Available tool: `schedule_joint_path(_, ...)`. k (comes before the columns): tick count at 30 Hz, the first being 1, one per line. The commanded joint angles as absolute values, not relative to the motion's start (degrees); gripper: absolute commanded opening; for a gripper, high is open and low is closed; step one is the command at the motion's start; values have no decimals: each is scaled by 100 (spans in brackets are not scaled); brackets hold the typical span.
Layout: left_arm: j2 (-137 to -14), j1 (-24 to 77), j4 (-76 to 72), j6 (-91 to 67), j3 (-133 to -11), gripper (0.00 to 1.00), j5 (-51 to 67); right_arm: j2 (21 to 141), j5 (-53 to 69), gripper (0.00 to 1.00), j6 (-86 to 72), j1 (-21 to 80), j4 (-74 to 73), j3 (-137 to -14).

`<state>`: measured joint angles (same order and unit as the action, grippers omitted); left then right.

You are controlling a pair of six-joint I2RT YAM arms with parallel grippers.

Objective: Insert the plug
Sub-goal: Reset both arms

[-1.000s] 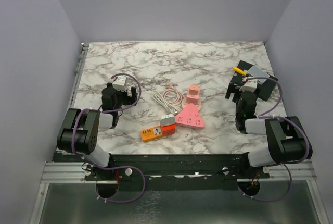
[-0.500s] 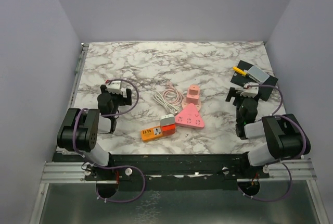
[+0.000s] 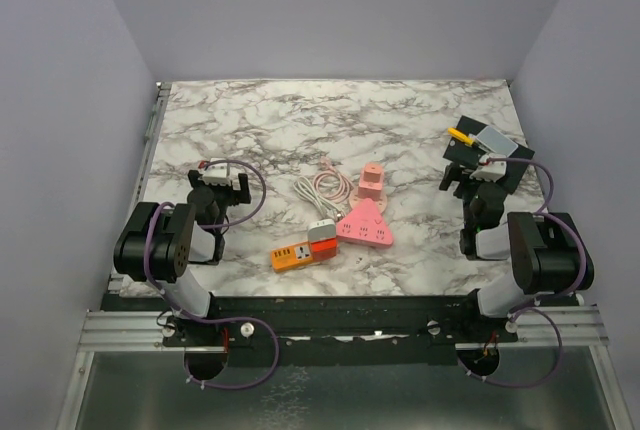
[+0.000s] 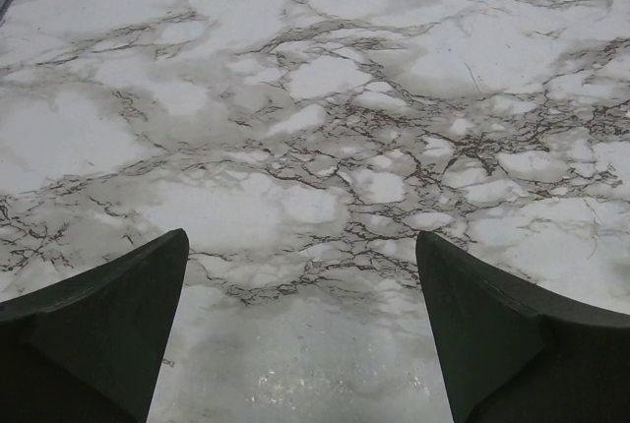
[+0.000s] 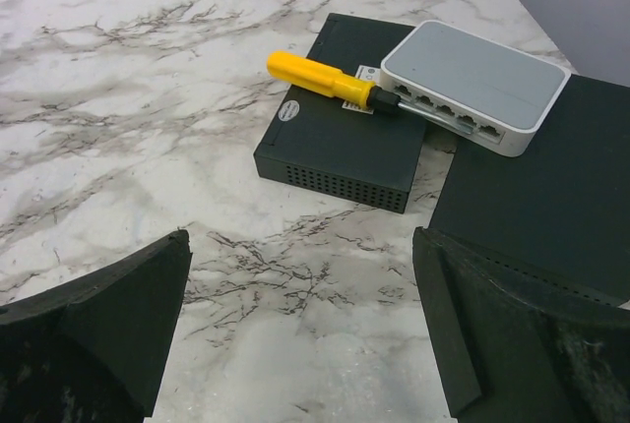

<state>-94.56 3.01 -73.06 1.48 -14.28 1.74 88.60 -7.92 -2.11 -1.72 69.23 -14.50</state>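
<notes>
A pink triangular power strip (image 3: 365, 223) lies at the table's middle front. Just behind it stands a small pink plug block (image 3: 371, 180), with a coiled pale cable (image 3: 322, 188) to its left. An orange and white socket strip (image 3: 303, 247) lies front left of the triangle. My left gripper (image 3: 222, 173) is folded low at the left, open, and in its wrist view the open left gripper (image 4: 300, 241) has only bare marble between its fingers. My right gripper (image 3: 479, 172) is low at the right, and the right wrist view shows it (image 5: 300, 236) open and empty. Both are well apart from the plug.
At the back right a black box (image 5: 340, 138) carries a yellow-handled screwdriver (image 5: 320, 76) and a white network switch (image 5: 475, 84). A second black box (image 5: 536, 177) lies close to my right finger. Grey walls enclose the marble table (image 3: 300, 120).
Both arms have moved only a little. The left gripper has shifted slightly left; the right has barely moved. The things on the table have not moved.
</notes>
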Motion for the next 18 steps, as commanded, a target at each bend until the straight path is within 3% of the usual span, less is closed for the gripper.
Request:
schedule_joint_path(1,-9459,307,-7558,53,-1433,99,44,8813,-642,100,-255,-193,7039,-1398)
schedule_joint_path(18,-9475,310,-7554,26,-1448,99,44,8851,-631,100,-246,-193,7154,-1380)
